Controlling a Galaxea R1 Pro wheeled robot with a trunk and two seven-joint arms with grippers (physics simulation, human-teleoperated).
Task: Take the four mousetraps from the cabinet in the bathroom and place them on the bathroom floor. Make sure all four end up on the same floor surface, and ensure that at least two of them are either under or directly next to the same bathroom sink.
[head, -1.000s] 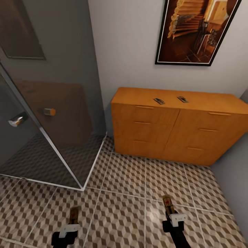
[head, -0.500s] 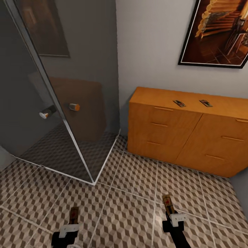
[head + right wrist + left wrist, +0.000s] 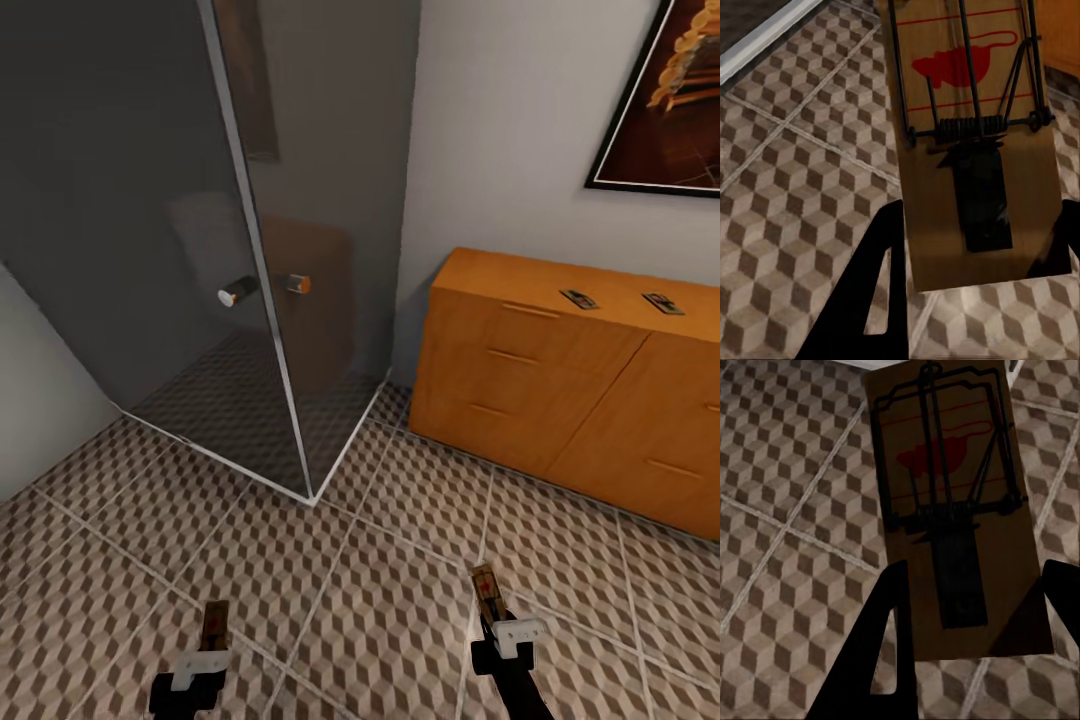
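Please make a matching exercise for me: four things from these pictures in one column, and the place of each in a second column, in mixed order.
Things:
1. two mousetraps
2. left hand
3. picture
4. shower handle

Places:
A. on the wall above the cabinet
B. on the glass
C. on the cabinet top
D. above the tiled floor, holding a mousetrap

Pairs: 1-C, 2-D, 3-A, 4-B

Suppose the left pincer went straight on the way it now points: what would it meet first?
Probably the bathroom floor. The left pincer, shut on a mousetrap, aims down at bare tiles, though depth is unclear.
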